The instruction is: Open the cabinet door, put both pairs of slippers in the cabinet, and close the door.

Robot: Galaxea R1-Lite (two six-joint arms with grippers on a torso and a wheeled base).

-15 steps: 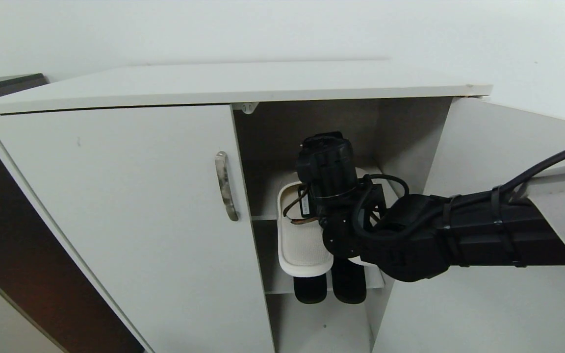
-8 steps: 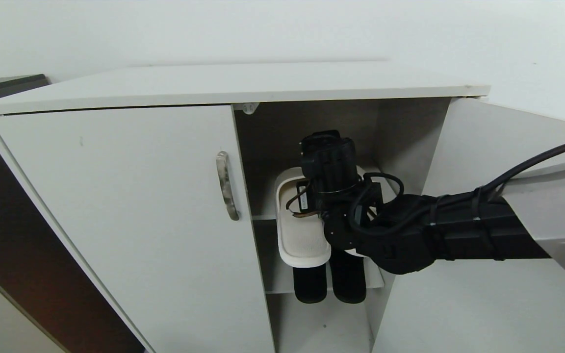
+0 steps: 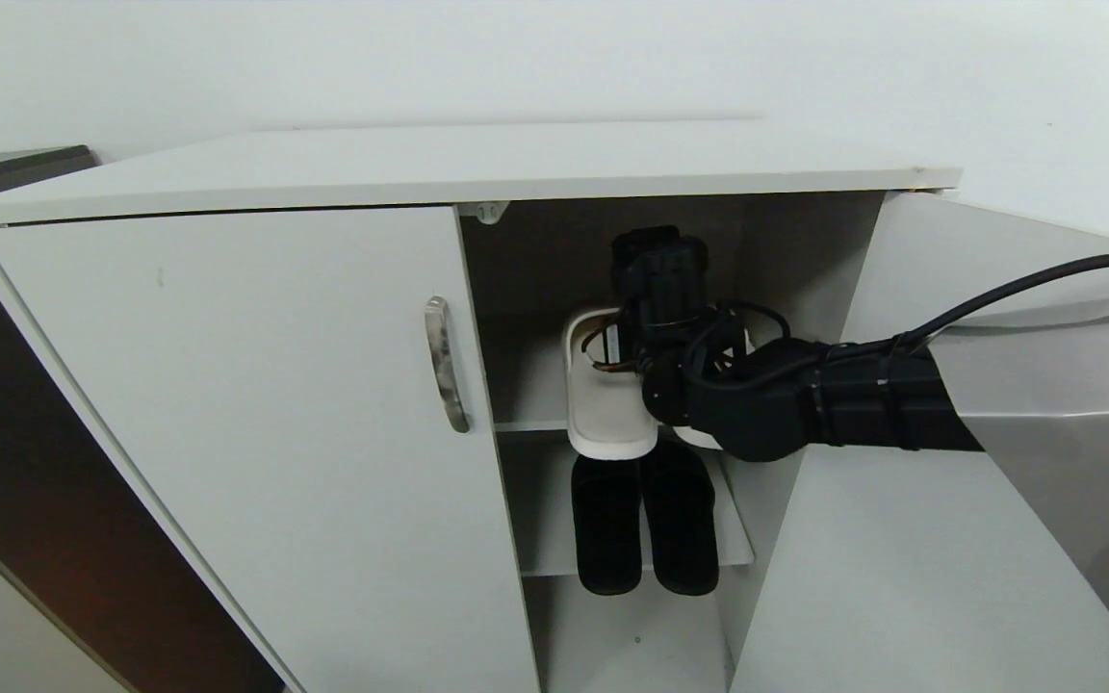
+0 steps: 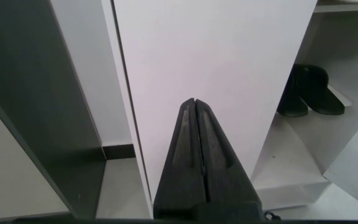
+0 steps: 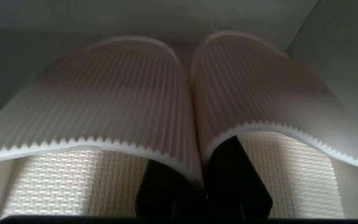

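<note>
While the right gripper (image 5: pixel 207 183) is clamping the two white slippers (image 3: pixel 609 423) by their adjoining straps, they are sitting at the upper shelf (image 3: pixel 526 385) of the cabinet (image 3: pixel 420 168), heels overhanging its front edge. Two black slippers (image 3: pixel 646 525) are lying side by side on the lower shelf (image 3: pixel 733 544). Doors: one open door (image 3: pixel 901 577), one shut door (image 3: pixel 256 433). Facing the shut door, the left gripper (image 4: pixel 194 109) is hanging with fingers pressed together on nothing. Against a second ago, the right arm is reaching deeper, carrying the white slippers farther in and uncovering more of the black slippers.
</note>
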